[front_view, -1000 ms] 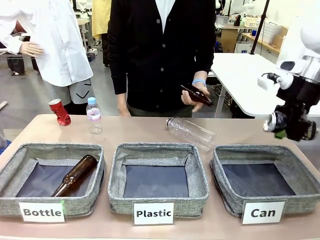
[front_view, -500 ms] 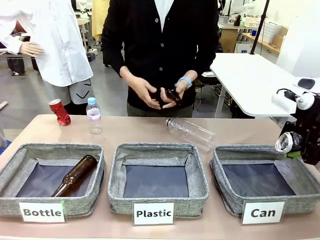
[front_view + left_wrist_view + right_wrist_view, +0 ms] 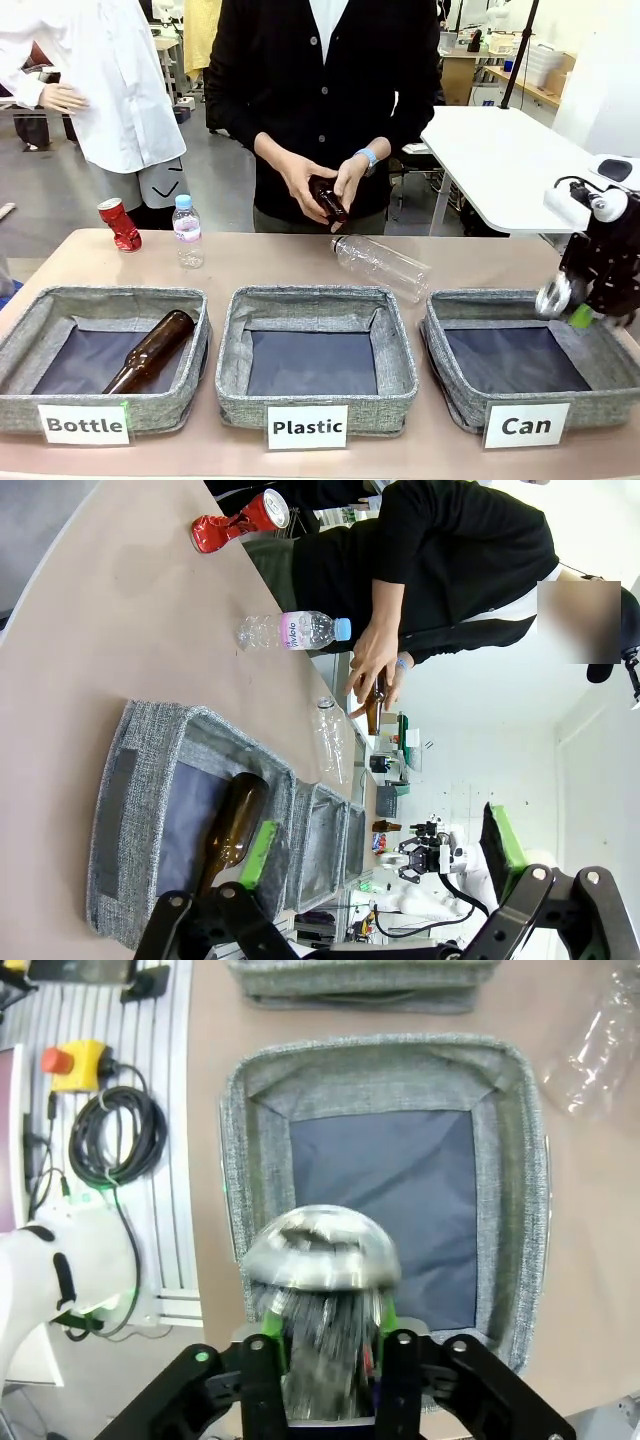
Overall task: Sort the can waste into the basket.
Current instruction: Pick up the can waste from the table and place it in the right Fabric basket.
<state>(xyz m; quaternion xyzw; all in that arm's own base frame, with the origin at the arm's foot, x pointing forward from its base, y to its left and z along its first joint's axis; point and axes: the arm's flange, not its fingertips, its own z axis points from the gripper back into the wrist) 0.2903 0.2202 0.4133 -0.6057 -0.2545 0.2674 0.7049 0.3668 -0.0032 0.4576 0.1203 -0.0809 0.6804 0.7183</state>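
drop step: right gripper [image 3: 577,306], releasing dark can [image 3: 552,297], hangs over right rim of can basket [image 3: 455,395], lower right of frame. next move likely: finish release. red can [image 3: 120,223] stands upper left.

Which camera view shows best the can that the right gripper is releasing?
The right wrist view: the can stands large between the jaws of the right gripper, its silver end toward the camera, with the basket behind it. The front view shows the can small near the picture's right edge, mostly its silver end.
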